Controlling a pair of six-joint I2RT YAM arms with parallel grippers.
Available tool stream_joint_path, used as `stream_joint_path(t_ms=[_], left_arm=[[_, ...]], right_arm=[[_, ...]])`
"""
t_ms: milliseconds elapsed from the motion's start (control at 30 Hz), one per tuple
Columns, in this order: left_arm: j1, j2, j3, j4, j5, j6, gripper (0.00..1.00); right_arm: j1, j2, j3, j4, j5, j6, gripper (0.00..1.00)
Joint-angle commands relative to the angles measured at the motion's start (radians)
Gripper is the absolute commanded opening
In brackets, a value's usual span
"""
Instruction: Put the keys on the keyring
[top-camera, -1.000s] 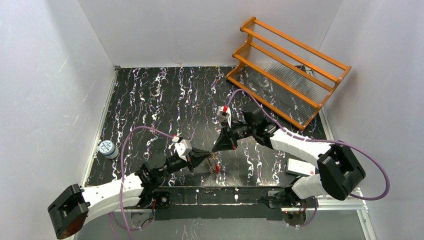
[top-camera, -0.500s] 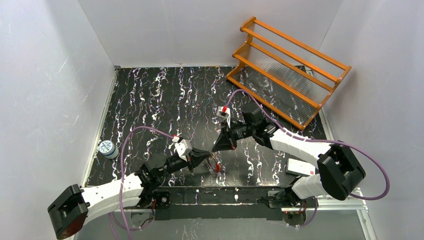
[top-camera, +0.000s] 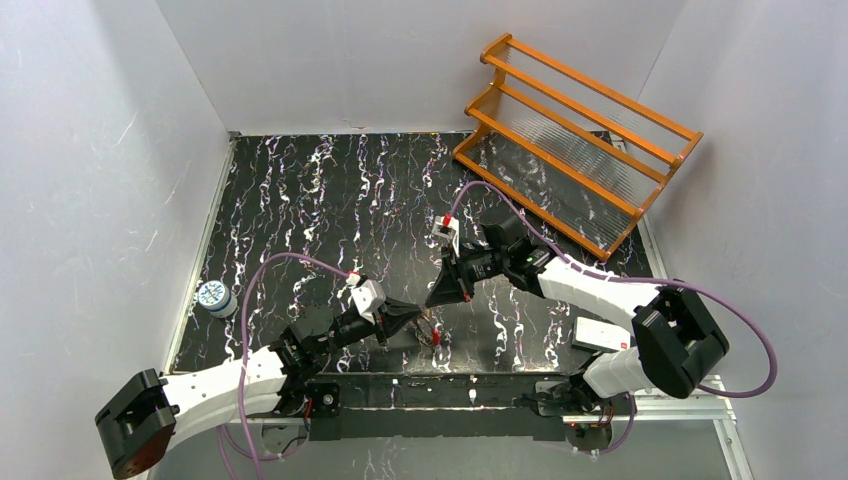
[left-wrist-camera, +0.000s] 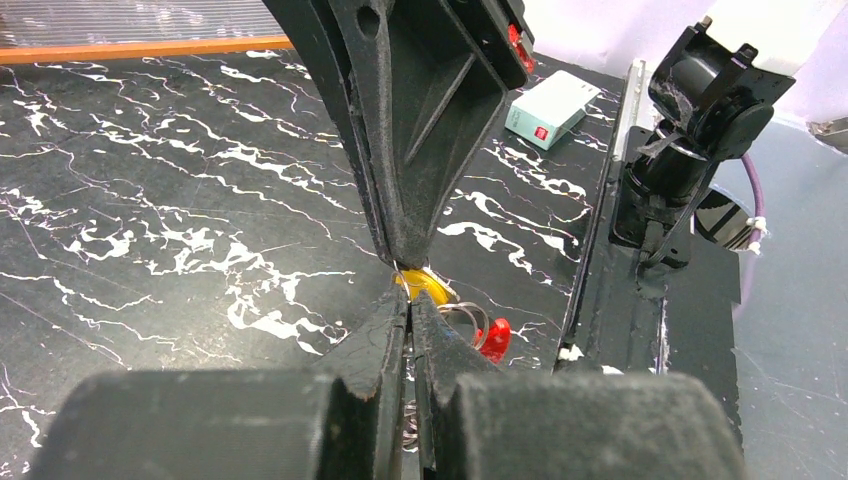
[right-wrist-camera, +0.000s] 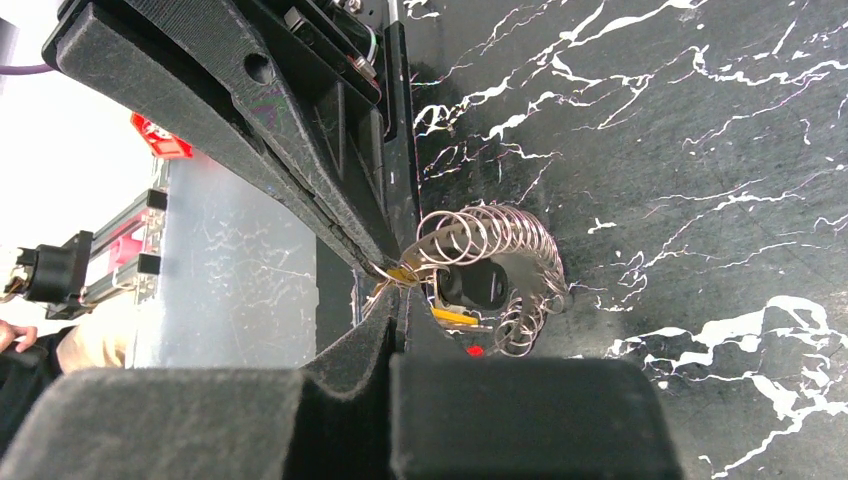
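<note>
Black marble-patterned table (top-camera: 330, 200) fills the walled cell. An orange rack (top-camera: 575, 130) stands at the far right, a small round tub (top-camera: 212, 297) sits at the left edge, and a pale box (left-wrist-camera: 548, 108) lies near the right arm's base.

Work location: close to the front edge, between the arms, where the left gripper (top-camera: 413, 318) and the right gripper (top-camera: 437, 298) meet tip to tip.

Jaw state: both pairs are pressed together with no visible gap. The tips converge on the brass key (left-wrist-camera: 422, 285) and the wire next to it. I cannot tell which gripper holds which part, because the fingers overlap there.

The keyring (right-wrist-camera: 500, 232) spreads just beside the tips as a loose coil of thin wire, with its red section (left-wrist-camera: 493, 338) low on the side nearer the right arm's base. The silvery key (right-wrist-camera: 478, 285), with its dark part, sits within the curve of the coil. I cannot tell whether it is threaded.

Handling, as judged:
- The wire looks light and springy. It will likely flex and swing when pushed, so pinch it close to its free end.
- The keys are stiff, slick and tiny. Grip each by the flat head and leave the hole clear.
- A key may twist or slip out under a light pinch
</note>
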Motion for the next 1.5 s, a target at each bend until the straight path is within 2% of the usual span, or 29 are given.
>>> stream_joint_path(t_ms=[0,1467], left_arm=[[-0.003,-0.014,0.029,0.061,0.043,0.005,0.0],[-0.004,-0.036,0.002,0.041,0.072,-0.007,0.0]], right_arm=[[-0.004,0.012,0.032,-0.048,0.036,-0.005,0.01],[-0.027,0.026,0.055,-0.017,-0.023,0.086,0.01]])
